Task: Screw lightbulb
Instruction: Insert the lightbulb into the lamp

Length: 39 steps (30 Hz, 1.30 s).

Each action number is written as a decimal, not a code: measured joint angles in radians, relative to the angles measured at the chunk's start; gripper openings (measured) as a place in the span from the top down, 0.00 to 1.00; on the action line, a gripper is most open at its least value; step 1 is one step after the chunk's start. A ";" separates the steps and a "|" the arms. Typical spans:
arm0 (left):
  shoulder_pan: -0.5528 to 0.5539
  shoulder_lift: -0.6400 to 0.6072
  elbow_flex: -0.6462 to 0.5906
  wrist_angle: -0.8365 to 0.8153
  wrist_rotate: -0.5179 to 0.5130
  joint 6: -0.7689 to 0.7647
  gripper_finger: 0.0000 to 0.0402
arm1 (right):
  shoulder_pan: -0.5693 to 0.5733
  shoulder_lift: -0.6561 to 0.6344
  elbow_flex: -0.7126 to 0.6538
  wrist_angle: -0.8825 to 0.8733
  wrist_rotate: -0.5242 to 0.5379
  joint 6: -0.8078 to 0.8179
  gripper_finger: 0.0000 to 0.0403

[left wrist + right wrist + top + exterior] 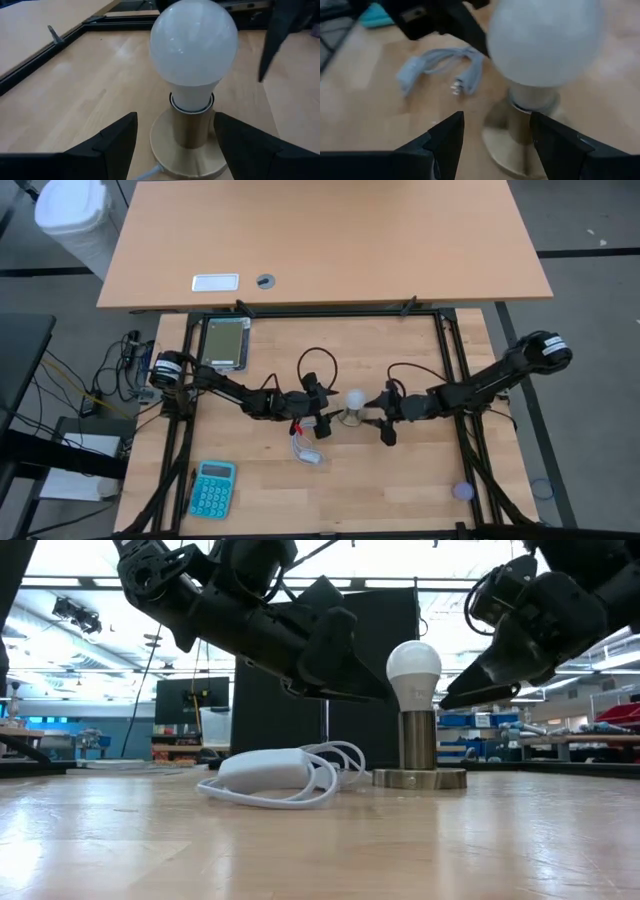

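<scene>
- High view: the lightbulb (354, 397) stands upright in its socket base (352, 417) at table centre, directly between the left gripper (322, 417) and the right gripper (386, 418). Both approach level from opposite sides, probably so one can steady the base while the other turns. The teal calculator (212, 487) lies well clear.
- Low view: the bulb, a frosted white globe tapering to a narrow neck, sits above a brass collar on a round disc. The coiled white cord (285, 776) lies beside the disc, on the left gripper's side. Neither gripper touches the globe.
- Left wrist view: the left gripper (176, 140) is partly open, fingers flanking the collar without contact.
- Right wrist view: the right gripper (497, 137) is open and empty, straddling the base below the globe.
</scene>
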 joint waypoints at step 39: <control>0.058 0.000 0.001 0.072 0.212 0.078 0.33 | -0.078 0.020 -0.028 0.119 -0.071 -0.141 0.43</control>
